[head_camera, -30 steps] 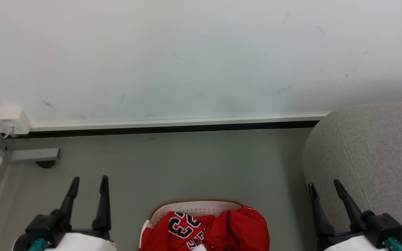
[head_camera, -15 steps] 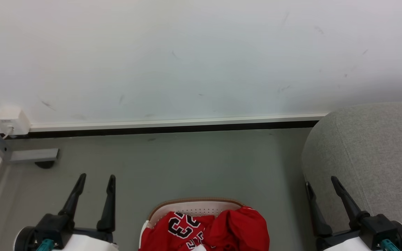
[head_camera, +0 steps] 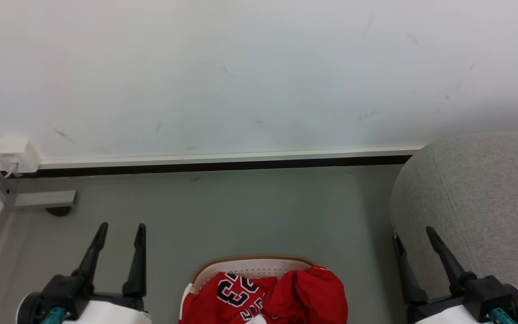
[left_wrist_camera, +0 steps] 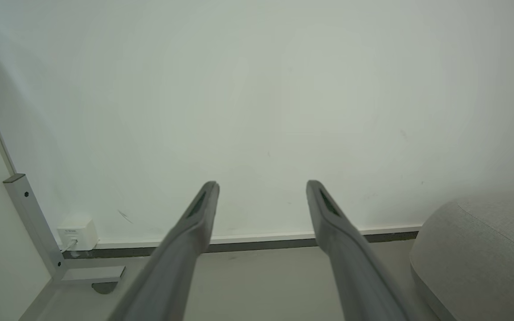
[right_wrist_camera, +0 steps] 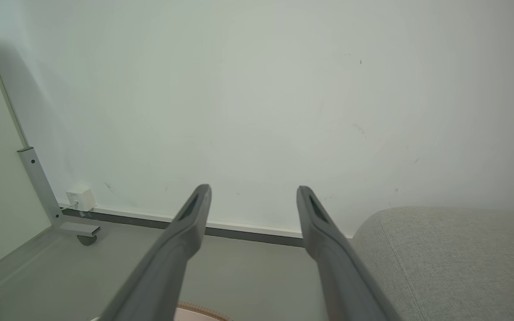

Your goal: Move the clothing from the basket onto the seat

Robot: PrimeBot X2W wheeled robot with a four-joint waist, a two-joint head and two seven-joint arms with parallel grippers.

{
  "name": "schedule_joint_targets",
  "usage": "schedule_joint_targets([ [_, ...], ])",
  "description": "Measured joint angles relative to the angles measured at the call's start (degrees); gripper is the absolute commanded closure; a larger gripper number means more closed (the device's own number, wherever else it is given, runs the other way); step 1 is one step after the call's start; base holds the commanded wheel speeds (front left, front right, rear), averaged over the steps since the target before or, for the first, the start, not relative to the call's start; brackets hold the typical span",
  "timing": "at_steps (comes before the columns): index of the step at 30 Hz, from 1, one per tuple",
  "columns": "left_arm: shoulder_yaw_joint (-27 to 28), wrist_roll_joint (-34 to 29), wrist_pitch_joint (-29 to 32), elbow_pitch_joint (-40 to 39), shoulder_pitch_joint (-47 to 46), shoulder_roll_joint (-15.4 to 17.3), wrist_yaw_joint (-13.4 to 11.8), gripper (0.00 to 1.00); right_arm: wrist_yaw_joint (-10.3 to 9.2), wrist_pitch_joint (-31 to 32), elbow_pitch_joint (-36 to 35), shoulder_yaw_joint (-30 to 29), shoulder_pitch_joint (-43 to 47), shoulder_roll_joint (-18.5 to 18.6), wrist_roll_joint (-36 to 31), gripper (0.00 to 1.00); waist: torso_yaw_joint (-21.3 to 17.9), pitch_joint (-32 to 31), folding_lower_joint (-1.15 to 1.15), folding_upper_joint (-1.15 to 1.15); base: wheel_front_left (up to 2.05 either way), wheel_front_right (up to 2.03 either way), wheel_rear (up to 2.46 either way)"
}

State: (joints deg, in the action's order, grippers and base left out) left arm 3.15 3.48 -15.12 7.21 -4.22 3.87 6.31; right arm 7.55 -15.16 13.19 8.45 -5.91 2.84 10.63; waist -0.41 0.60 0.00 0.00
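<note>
At the far left of the head view, a small white wall box (head_camera: 15,154) is seen just above the floor (head_camera: 241,211). Lettering on it is caught in the left wrist view but is too small to be read.

At the lower left, the left gripper (head_camera: 122,227) is held above the floor. Its fingers are parted to a moderate gap with nothing between them — the same empty gap is shown in the left wrist view.

At the bottom centre, the basket (head_camera: 252,261) is cut off by the frame edge, and the clothing (head_camera: 263,297) is heaped inside it. The jersey (head_camera: 234,290) lies to the left and the plain red garment (head_camera: 315,292) to the right, draped over the rim. Black numerals outlined in white are borne by the jersey; they appear to read 23, turned away from the camera. A second, partial set beneath cannot be made out.

At the lower right, the right gripper (head_camera: 413,234) is likewise spread and empty, in front of the seat (head_camera: 479,189). No garment is seen on the part of the seat that is shown.

Nothing is judged to have been moved yet — both garments are to be lifted out and laid on the seat.
</note>
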Motion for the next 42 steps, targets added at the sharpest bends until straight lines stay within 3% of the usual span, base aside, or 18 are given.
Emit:
schedule_joint_targets([
  [11, 0.16, 1.49, 0.00, 1.56, -0.74, -0.42, 0.69, 0.00, 0.00, 0.00, -0.04, -0.37, -1.15, 0.00, 0.04, 0.00, -1.01, 0.87, 0.00, 0.00, 0.00, 0.00, 0.00],
  [24, -0.44, 1.83, -0.01, 7.98, -2.35, -0.35, 0.99, 0.00, 0.00, 0.00, -0.75, -0.46, -1.94, 0.01, 0.54, 0.00, -4.95, 2.94, 0.00, 0.00, 0.00, 0.00, 0.00],
  [33, -2.82, 2.30, -0.01, 14.55, -6.04, 1.86, 1.20, 0.00, 0.00, -0.02, -2.30, -0.83, -3.24, 0.00, 1.75, 0.00, -9.60, 6.68, 0.00, 0.00, 0.00, 0.00, 0.00],
  [42, -9.73, 6.05, -0.01, 29.50, -13.46, 7.26, 1.22, 0.00, 0.00, -0.02, -5.30, -1.14, -5.34, -0.01, 4.68, 0.00, -15.41, 13.29, 0.01, 0.00, 0.00, 0.00, 0.00],
])
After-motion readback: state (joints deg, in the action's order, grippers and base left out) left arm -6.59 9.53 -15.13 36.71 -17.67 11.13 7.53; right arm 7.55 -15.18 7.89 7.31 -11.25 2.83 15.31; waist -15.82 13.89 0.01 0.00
